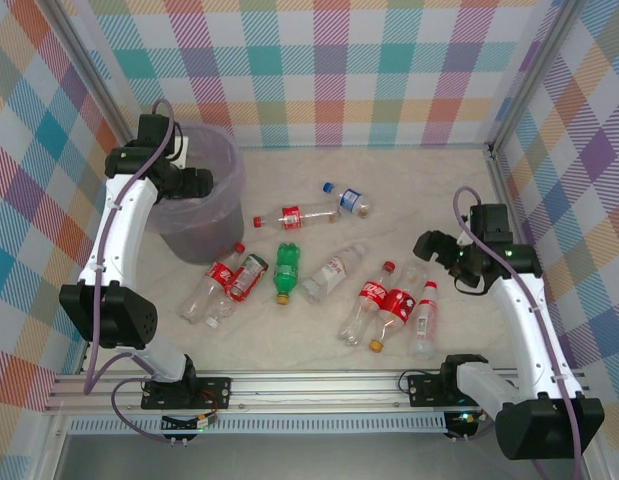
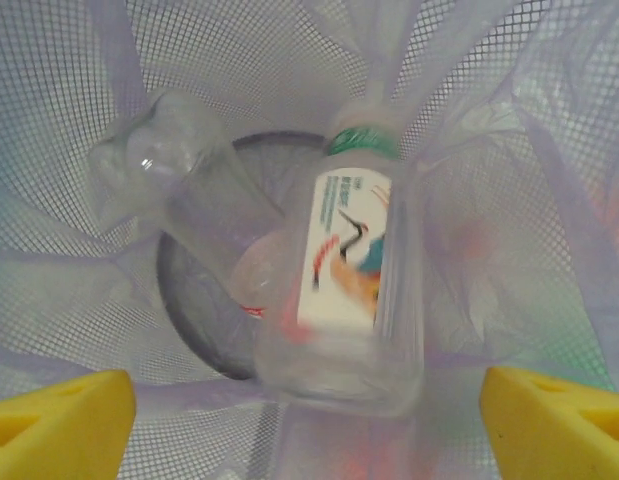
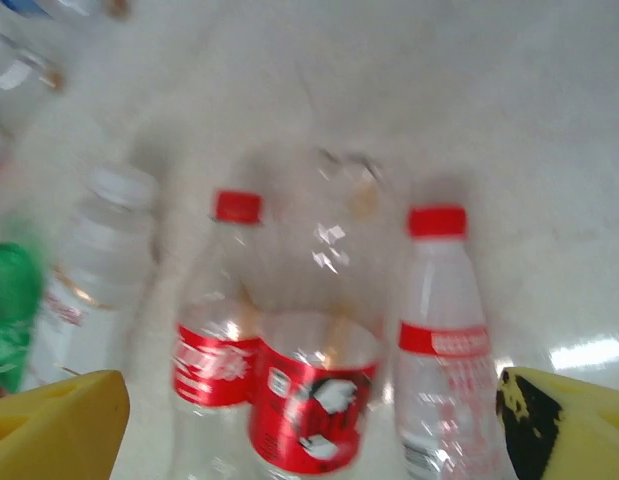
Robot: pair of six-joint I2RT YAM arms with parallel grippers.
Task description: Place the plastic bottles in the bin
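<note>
We see the pale marbled surface [image 1: 419, 180] with plaid walls around it, and at its far left the bin [image 1: 211, 215], a round lilac-grey basket with a thin clear liner. The left tool [image 1: 194, 183] hangs over the bin's mouth; in the left wrist view its yellow fingertips [image 2: 59, 420] stand wide apart, touching nothing, above the bin's mesh wall [image 2: 189, 60]. Below them, inside the bin, a clear bottle with a green neck band and a white bird label [image 2: 349, 260] stands tilted, beside a crumpled clear bottle [image 2: 189, 200]. The right tool [image 1: 429, 245] hovers at the right of the surface, also spread wide and empty; from its wrist the tool [image 3: 314, 420] looks down on three red-labelled bottles [image 3: 314, 395] lying side by side. The rest of the plastic bottles [image 1: 334, 272] lie scattered across the middle of the surface: a green bottle [image 1: 286, 270], a blue-capped one [image 1: 347, 199] farther back, and a red-labelled pair [image 1: 234, 278] nearest the bin.
</note>
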